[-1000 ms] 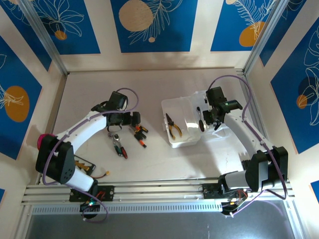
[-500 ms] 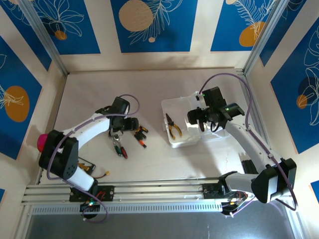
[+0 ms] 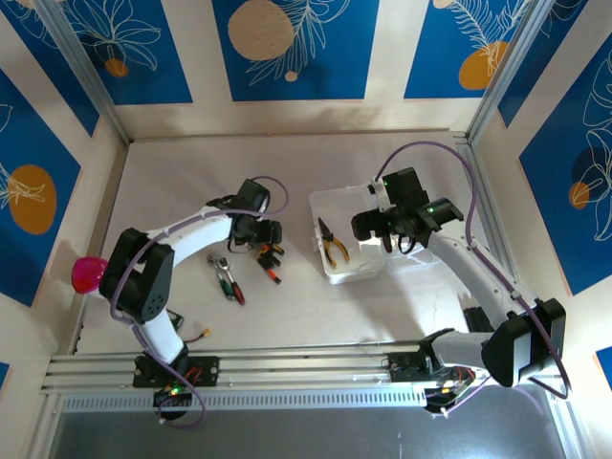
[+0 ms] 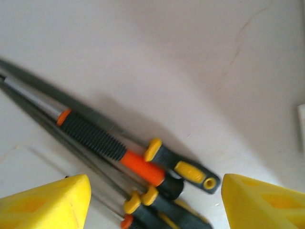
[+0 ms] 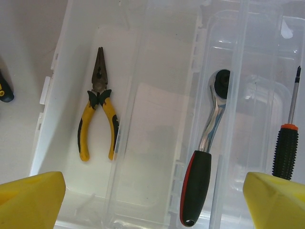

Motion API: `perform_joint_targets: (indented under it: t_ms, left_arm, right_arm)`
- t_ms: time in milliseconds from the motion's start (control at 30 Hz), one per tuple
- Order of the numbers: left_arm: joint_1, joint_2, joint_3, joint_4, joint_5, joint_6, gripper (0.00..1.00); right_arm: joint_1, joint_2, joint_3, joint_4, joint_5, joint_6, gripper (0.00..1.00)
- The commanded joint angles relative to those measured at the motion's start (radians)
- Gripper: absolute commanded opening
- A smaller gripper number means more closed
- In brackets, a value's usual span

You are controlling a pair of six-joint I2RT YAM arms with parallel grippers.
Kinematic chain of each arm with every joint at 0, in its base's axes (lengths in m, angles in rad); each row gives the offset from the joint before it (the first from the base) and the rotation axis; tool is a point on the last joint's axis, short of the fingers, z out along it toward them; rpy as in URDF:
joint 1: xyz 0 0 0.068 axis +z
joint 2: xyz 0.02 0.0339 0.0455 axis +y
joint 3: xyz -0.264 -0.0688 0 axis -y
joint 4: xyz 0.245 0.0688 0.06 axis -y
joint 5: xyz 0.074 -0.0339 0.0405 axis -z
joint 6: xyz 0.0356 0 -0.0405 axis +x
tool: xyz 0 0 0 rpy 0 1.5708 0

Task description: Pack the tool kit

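Observation:
The tool kit's clear plastic case (image 3: 346, 270) lies open at centre right. Yellow-handled pliers (image 5: 97, 112) lie in its left compartment, a ratchet (image 5: 206, 164) with a black and red handle to their right, and an orange-and-black screwdriver (image 5: 286, 150) further right. My right gripper (image 5: 152, 205) hovers open above the case (image 5: 157, 119), holding nothing. Left of the case, several screwdrivers (image 3: 270, 253) lie bunched on the table. My left gripper (image 4: 155, 205) stands open low over them, its yellow fingers either side of an orange-and-black one (image 4: 109, 148) and a black-and-yellow one (image 4: 186, 168), touching neither.
Red-handled pliers (image 3: 228, 279) lie on the table in front of the left gripper (image 3: 265, 234). A pink ball (image 3: 88, 273) sits at the left wall, a flat black card (image 3: 172, 320) by the left arm's base. Patterned walls close in the table.
My right gripper has opened and let the screwdriver go into the case, then drawn slightly left. My left arm has swung right over the screwdrivers, its jaws narrowing somewhat.

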Motion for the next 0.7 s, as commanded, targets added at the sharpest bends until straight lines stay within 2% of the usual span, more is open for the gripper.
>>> perform_joint_targets:
  t_ms: [0, 667]
  left_arm:
    - [-0.019, 0.041, 0.049, -0.016, -0.024, 0.03, 0.72]
    - [-0.048, 0.191, 0.074, 0.012, 0.009, 0.028, 0.72]
  right_arm:
    - [0.007, 0.003, -0.012, 0.01, -0.029, 0.009, 0.96]
    - [-0.01, -0.003, -0.041, 0.03, -0.058, 0.001, 0.96]
